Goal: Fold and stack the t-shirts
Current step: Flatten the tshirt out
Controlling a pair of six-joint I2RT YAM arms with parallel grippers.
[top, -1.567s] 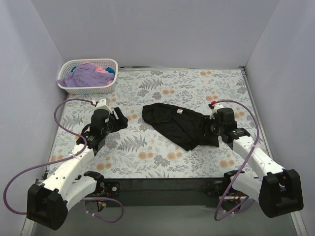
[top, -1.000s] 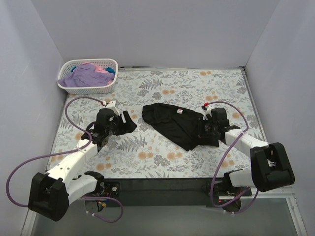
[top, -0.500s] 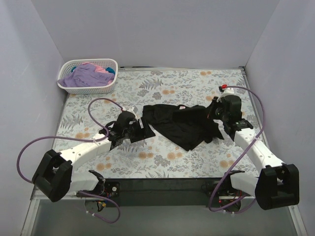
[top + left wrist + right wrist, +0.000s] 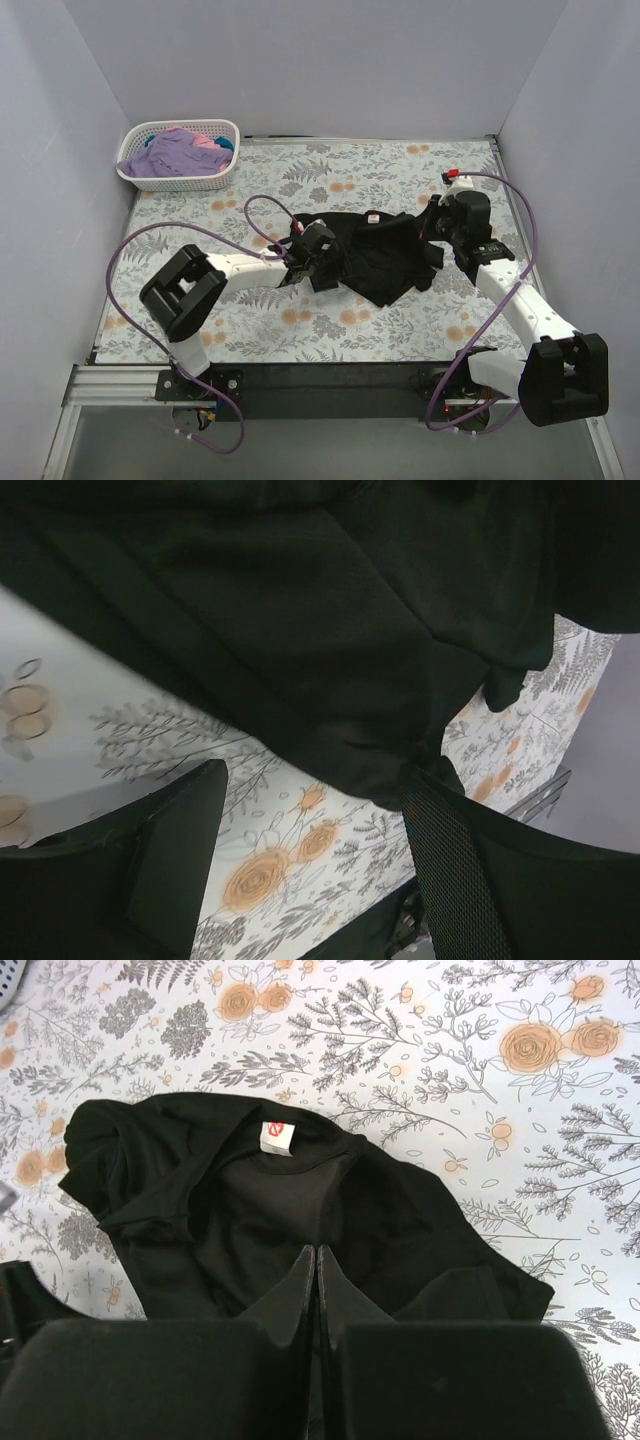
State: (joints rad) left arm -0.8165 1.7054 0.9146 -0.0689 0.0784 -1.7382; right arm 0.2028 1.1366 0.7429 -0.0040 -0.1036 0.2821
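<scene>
A black t-shirt [image 4: 375,265] lies crumpled at the table's middle, its white neck label [image 4: 274,1136] facing up. My left gripper [image 4: 322,262] is low at the shirt's left edge. In the left wrist view it [image 4: 315,830] stands open, floral table between its fingers and the cloth's [image 4: 300,610] hem just beyond the tips. My right gripper [image 4: 430,228] is at the shirt's right side. Its jaws [image 4: 316,1252] are pressed together, shut on a pinch of the black cloth [image 4: 250,1210]. Lavender [image 4: 170,155], pink [image 4: 205,142] and teal [image 4: 222,145] t-shirts lie heaped in the basket.
A white lattice basket [image 4: 133,172] stands at the back left corner. Purple cables [image 4: 150,245] loop off both arms over the floral table [image 4: 350,175]. Grey walls close in the back and both sides.
My left arm swung right across the table to the black shirt's left edge. My right gripper closed on the shirt and drew its right side up and back, spreading the cloth.
</scene>
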